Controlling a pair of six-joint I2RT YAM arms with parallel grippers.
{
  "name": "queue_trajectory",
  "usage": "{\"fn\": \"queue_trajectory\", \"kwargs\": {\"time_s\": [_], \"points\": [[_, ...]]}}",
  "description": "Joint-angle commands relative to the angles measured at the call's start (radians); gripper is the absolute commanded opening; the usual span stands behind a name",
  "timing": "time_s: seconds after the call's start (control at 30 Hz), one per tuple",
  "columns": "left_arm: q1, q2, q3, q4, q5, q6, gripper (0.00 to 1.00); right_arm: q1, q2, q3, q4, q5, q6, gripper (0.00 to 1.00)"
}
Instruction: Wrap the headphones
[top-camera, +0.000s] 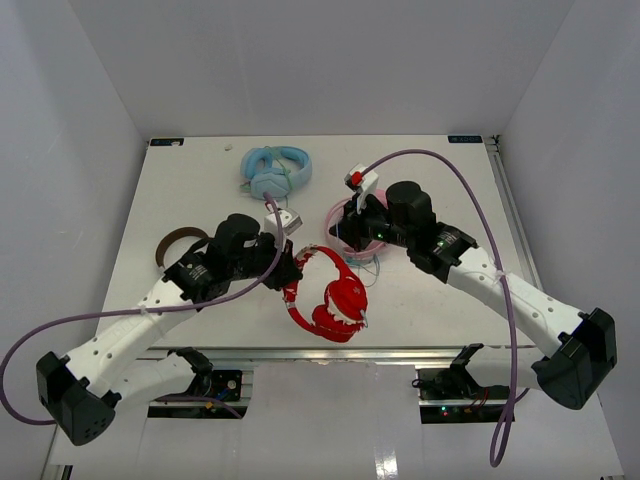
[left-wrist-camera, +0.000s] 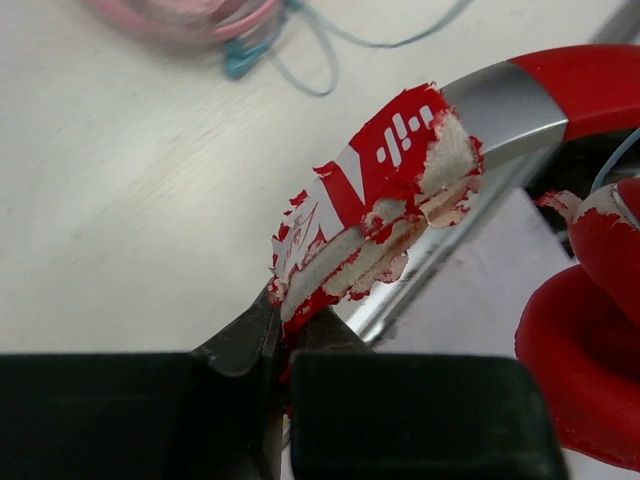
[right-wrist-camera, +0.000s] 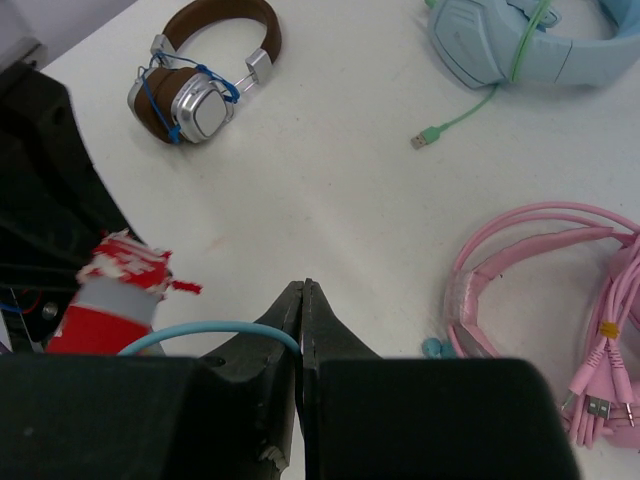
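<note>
The red headphones (top-camera: 332, 297) hang in the air over the table's near middle, earcups toward the front edge. My left gripper (top-camera: 290, 273) is shut on the worn, frayed end of their red headband (left-wrist-camera: 375, 205); its tips (left-wrist-camera: 285, 335) pinch the peeling padding. A red earcup (left-wrist-camera: 585, 350) shows at the right of the left wrist view. My right gripper (top-camera: 352, 240) is just beyond the headphones, shut on their thin pale-blue cable (right-wrist-camera: 205, 328), which enters between the tips (right-wrist-camera: 303, 300). The frayed headband end (right-wrist-camera: 115, 295) shows at the left of the right wrist view.
Pink headphones (right-wrist-camera: 535, 270) with a bundled pink cable (right-wrist-camera: 605, 370) lie under and right of my right gripper. Light-blue headphones (top-camera: 276, 170) with a green cable (right-wrist-camera: 455, 120) lie at the back. Brown headphones (top-camera: 178, 243) lie at the left. White walls surround the table.
</note>
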Motion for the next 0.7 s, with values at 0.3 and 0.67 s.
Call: {"fn": "queue_trajectory", "kwargs": {"time_s": [0.3,0.67], "points": [[-0.002,0.164,0.128,-0.08,-0.362,0.071,0.0,0.002,0.03,0.118,-0.143,-0.021,-0.028,0.08],[0.003,0.274,0.186,-0.121,-0.591,-0.023,0.0,0.025,0.026,0.109,-0.128,-0.13,0.014,0.08]]}}
